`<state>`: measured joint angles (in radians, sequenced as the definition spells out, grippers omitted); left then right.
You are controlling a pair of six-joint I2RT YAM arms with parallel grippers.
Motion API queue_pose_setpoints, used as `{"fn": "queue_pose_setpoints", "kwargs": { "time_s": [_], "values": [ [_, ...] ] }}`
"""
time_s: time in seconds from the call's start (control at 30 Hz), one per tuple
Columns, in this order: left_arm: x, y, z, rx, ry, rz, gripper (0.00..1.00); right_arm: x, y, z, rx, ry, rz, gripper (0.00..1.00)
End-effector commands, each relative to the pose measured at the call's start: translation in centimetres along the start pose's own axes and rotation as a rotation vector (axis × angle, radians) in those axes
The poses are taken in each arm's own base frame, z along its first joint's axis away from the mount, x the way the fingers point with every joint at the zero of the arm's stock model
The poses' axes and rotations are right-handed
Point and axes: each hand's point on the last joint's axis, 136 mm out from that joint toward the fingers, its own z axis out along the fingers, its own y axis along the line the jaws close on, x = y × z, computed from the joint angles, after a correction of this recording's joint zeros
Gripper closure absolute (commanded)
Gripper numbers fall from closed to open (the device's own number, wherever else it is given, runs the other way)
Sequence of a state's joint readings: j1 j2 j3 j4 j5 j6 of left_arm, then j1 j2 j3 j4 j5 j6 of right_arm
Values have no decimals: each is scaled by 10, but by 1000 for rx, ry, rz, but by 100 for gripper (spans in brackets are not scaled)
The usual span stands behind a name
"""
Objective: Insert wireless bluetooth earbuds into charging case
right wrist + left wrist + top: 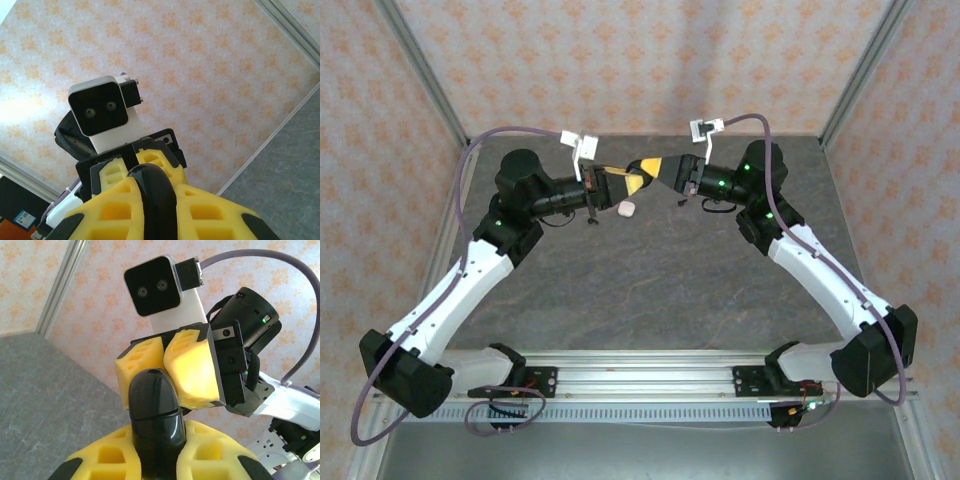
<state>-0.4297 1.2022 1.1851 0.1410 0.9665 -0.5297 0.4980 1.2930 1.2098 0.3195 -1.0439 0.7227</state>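
Left wrist: left gripper (155, 442) pinches the black charging case (152, 400) low, and right gripper (165, 360) pinches its top, above the counter (40, 390). Best hold the base firm and lever gently at the seam.

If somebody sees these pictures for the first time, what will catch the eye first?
The two arms meet over the far middle of the table, where the left end effector and the right end effector both clamp one glossy black charging case between yellow fingers. In the top view, a small white object lies on the grey table just beside them.
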Motion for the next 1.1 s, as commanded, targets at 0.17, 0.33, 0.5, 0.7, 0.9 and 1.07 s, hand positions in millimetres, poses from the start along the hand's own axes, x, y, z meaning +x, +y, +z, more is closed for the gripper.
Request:
{"fn": "queue_pose_setpoints", "kwargs": {
  "time_s": [0.17,0.33,0.5,0.7,0.9,1.07],
  "values": [
    [-3,-14,3,41,30,25,61,10,14,-6,18,31,-111,92],
    [0,-9,4,24,51,11,51,9,16,-13,66,13,-169,92],
    [8,-5,2,17,83,-9,45,7,13,-18,110,4,-207,93],
    [13,-4,3,33,93,-31,50,4,25,-25,112,-21,-251,93],
    [15,-8,6,58,101,-25,55,3,23,-24,116,-26,-244,93],
    [17,-10,9,71,114,-26,65,2,25,-24,111,-36,-244,93]
  ]
}}
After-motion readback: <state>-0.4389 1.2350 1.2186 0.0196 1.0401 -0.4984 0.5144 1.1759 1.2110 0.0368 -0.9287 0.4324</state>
